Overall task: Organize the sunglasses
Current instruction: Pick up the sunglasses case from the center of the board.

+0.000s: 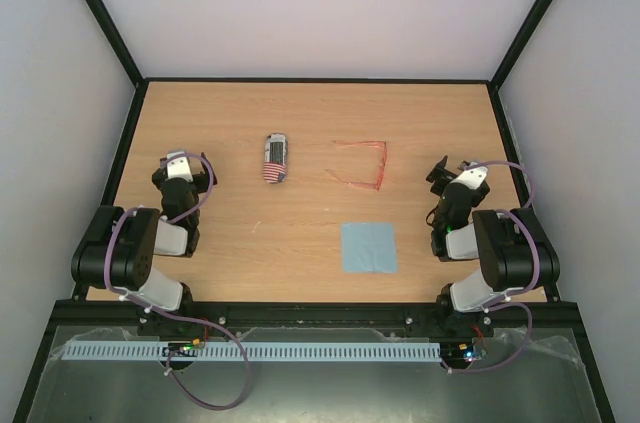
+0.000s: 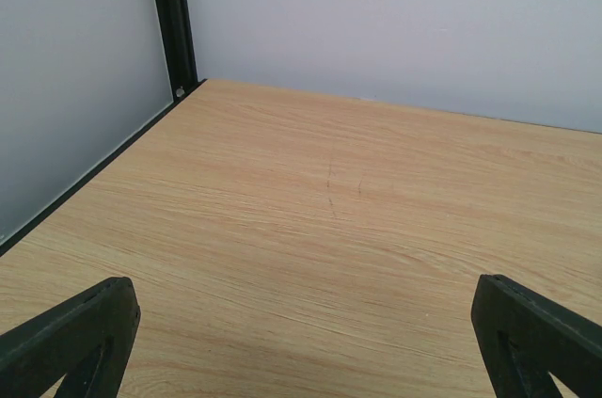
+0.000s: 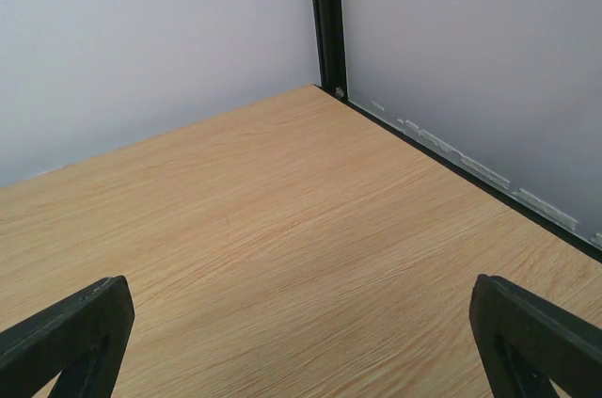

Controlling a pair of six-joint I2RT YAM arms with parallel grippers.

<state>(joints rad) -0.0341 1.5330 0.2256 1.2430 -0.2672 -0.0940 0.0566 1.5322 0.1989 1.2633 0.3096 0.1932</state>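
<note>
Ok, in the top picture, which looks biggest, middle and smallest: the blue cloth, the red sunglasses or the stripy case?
Largest: blue cloth and sunglasses. Their outlines look about alike, so I can't rank them.
Smallest: flag-patterned case.

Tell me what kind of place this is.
Probably a robot test cell: light wooden table, plain white walls, black metal frame, black left arm and right arm at its near edge.

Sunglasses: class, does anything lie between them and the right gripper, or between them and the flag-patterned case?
Nothing visible. Bare table separates the sunglasses from the right gripper and from the case; the blue cloth lies off both paths.
</note>
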